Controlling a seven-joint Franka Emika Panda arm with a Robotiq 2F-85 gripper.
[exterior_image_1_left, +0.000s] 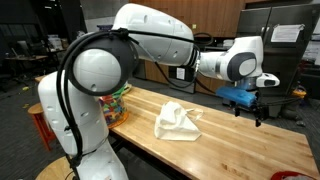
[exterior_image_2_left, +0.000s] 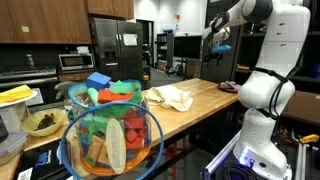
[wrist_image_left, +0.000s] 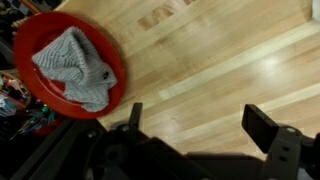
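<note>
Above the table (wrist_image_left: 220, 60), the gripper (wrist_image_left: 198, 116) hangs with jaws spread and empty, while the grey rag (wrist_image_left: 75, 65) lies crumpled on the red plate (wrist_image_left: 30, 35), off to one side and untouched, so no grasp looks begun yet.

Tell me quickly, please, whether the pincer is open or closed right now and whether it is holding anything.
Pincer: open, holding nothing; it hangs above the wooden table, near the red plate with the grey cloth.
</note>
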